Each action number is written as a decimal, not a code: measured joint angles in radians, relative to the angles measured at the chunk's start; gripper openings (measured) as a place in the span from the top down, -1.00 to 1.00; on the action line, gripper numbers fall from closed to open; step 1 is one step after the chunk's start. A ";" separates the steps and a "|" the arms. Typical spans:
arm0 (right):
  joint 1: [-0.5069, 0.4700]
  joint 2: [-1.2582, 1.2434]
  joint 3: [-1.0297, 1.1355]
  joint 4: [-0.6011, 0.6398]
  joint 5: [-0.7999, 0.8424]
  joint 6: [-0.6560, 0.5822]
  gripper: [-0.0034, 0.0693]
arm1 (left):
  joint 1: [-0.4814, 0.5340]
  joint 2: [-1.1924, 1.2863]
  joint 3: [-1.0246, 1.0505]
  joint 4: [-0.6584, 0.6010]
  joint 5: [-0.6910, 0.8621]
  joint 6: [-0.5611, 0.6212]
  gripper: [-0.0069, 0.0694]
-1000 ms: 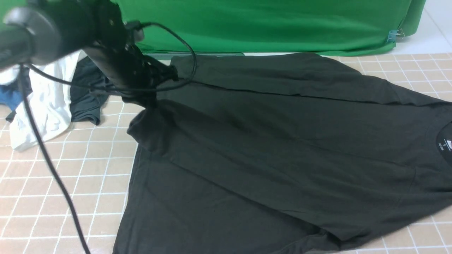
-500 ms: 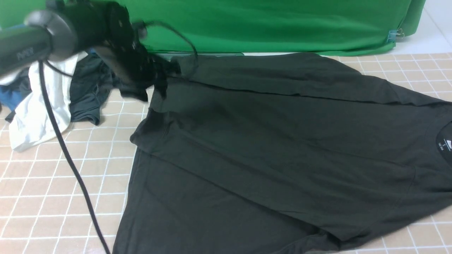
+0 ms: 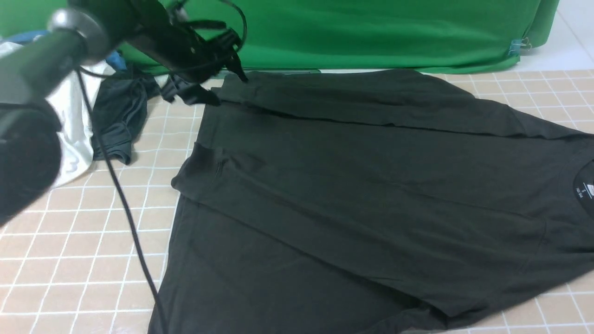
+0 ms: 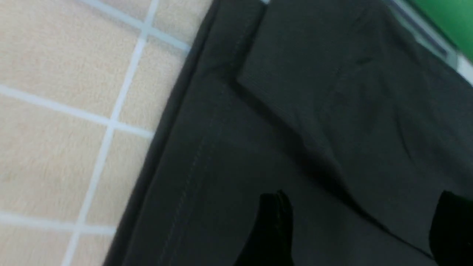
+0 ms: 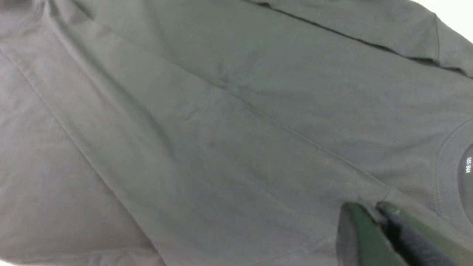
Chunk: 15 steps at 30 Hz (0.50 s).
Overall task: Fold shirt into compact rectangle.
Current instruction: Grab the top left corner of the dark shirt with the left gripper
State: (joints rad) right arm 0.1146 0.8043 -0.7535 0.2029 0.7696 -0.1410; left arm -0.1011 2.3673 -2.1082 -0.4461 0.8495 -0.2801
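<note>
Noted the left tool moved away toward the far side since a second earlier, off the shirt's left hem it had been pinching. Jaws now released and wide apart, nothing between them. Noted the raised hem dropped back flat too.

Nearest, found the shirt spread lengthwise across the tiled worktop, hem to the left, collar and neck label at the right edge. Its near side ran off the bottom of the front view. Found the right tool only in its own wrist view, clenched, fingers together, high over the shoulder seam beside the collar. Saw no cloth caught; judged it only hovering there.

Mid-way, saw an upper layer lying slantwise over the body, its left corner slightly bunched, likely from being let go rather than smoothed. Farther, saw the far long side already turned inward as a strip, a first lengthwise fold. Judged the rectangle well short of done.

Farthest left, found a dark grey garment and a white garment heaped apart from the shirt, a green backdrop behind.
</note>
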 joint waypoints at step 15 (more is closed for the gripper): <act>0.002 0.000 0.000 0.000 -0.053 0.051 0.70 | 0.001 0.131 -0.063 -0.109 -0.158 0.072 -0.33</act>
State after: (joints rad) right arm 0.1164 0.8043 -0.7535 0.2029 0.7165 -0.0900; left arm -0.0999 2.4983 -2.1715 -0.5550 0.6912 -0.2081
